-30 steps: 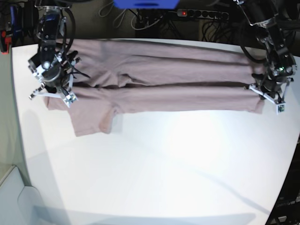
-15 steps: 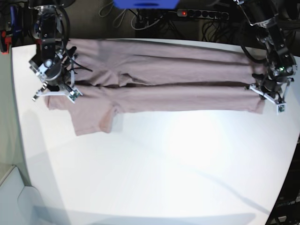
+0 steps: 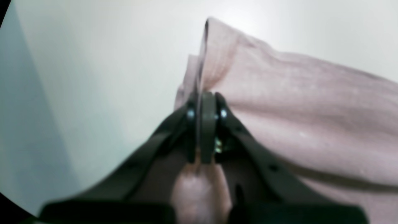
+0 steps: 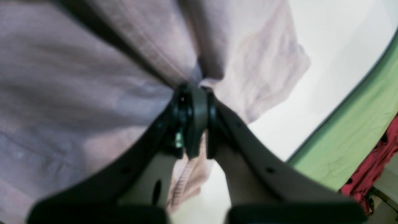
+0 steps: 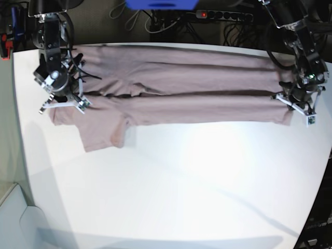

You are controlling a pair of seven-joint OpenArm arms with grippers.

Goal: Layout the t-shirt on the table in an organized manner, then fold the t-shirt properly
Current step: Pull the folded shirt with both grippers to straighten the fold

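Stretching the pink t-shirt [image 5: 181, 88] across the worktop [image 5: 171, 187], left gripper [image 5: 296, 102] at three o'clock and right gripper [image 5: 61, 98] at nine o'clock each clamped on an end; next likely folding the long edge over.

Setting: robotics lab or test bench. Evidence: two black robot arms, one [image 5: 54, 62] at each end [image 5: 303, 57] of a large plain white worktop [image 5: 171, 181]. Behind the far edge, a black power strip [image 5: 223, 15] with a lit red switch, plus loose tangled cables [image 5: 155, 23] on the floor. A blue object [image 5: 161, 4] sits at the top edge, cut off by the frame. No domestic furnishings visible.
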